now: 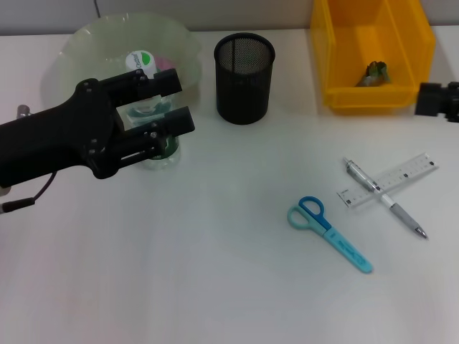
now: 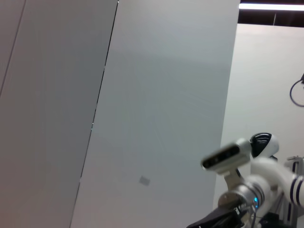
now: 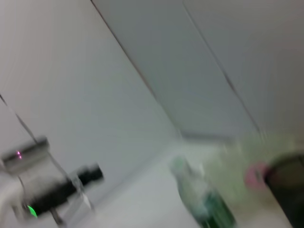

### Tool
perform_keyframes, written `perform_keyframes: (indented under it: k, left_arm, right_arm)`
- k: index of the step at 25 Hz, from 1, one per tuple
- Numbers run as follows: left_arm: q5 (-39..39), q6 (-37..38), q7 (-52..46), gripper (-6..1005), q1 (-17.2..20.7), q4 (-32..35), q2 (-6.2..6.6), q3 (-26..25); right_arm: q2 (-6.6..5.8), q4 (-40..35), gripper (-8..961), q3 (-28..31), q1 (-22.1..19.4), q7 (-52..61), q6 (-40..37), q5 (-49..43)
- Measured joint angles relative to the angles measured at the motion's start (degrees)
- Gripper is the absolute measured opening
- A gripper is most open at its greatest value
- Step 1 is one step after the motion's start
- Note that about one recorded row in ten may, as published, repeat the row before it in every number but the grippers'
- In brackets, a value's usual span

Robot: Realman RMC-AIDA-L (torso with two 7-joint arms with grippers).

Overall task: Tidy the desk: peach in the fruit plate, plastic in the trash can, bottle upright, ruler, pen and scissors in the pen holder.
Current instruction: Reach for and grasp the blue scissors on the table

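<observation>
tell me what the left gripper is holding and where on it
The left gripper is empty, its fingers above and in front of the upright bottle.

White desk [image 1: 179,287]: scissors [image 1: 328,232], pen [image 1: 385,198], ruler [image 1: 388,179], pen holder [image 1: 244,69], yellow bin [image 1: 373,54].

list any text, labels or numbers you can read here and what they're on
None can be read.
Bottle behind the left claw: a green and white label, print too small to read.
Ruler: scale marks and numbers, too small to read.
Blue scissors: small print on the blade cover, illegible.
</observation>
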Motion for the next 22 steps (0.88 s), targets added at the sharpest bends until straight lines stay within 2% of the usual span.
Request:
perform_keyframes:
  k: [4,8,13,22]
  left_arm:
    - [1.1,-0.6,0.0,592,-0.2,-1.2,0.06,-0.3]
    - [3.7,-1.5,0.4,592,-0.1,-1.2,-0.04,-0.2]
    - [7.0,-0.2,3.1,592,0.3,-1.3,-0.11,0.2]
    - [9.3,0.1,6.8,592,1.6,-3.7,0.48,0.0]
  right_arm:
    - [-0.46,-13.0,543,-0.4,5.5,14.5,-3.1,-13.1]
    - [-0.84,-17.1,542,-0.5,13.4,23.8,-9.1,-24.7]
    - [-1.11,-12.2,543,-2.3,22.7,29.9,-13.4,-35.1]
    - [-0.93,4.6,543,-9.4,34.5,31.6,-11.5,-48.0]
